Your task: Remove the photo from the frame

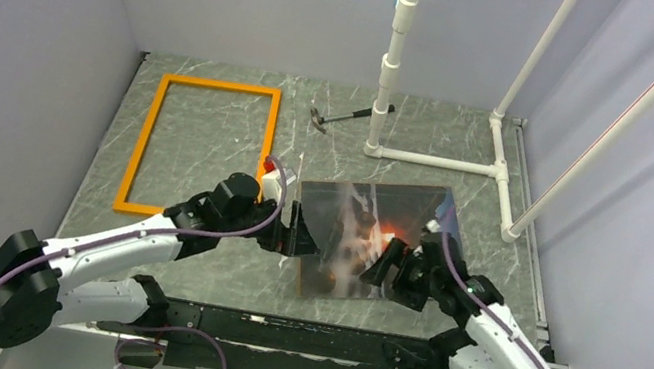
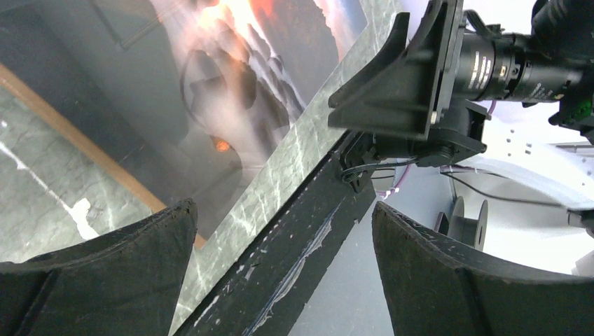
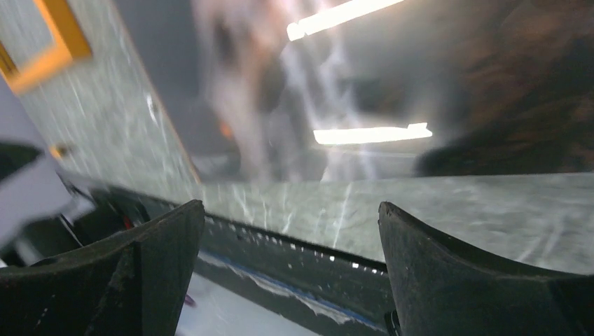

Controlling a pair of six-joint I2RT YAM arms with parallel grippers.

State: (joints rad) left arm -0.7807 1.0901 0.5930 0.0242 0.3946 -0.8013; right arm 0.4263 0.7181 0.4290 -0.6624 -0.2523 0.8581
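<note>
The photo (image 1: 374, 239) lies flat on the marble table, picture side up and glossy, apart from the frame. The empty orange frame (image 1: 146, 138) lies flat at the left. My left gripper (image 1: 296, 231) is open at the photo's left edge and holds nothing. My right gripper (image 1: 382, 261) is open low over the photo's near right part, also empty. The left wrist view shows the photo (image 2: 231, 105) with its brown edge beyond the open fingers (image 2: 126, 273). The right wrist view shows the photo (image 3: 364, 91), a frame corner (image 3: 56, 42) and open fingers (image 3: 462, 280).
A white pipe stand (image 1: 390, 64) rises at the back, with its base pipes (image 1: 497, 174) on the table to the right. A small hammer-like tool (image 1: 335, 117) lies by it. A small orange and white thing (image 1: 269, 170) sits by my left wrist. Grey walls close in both sides.
</note>
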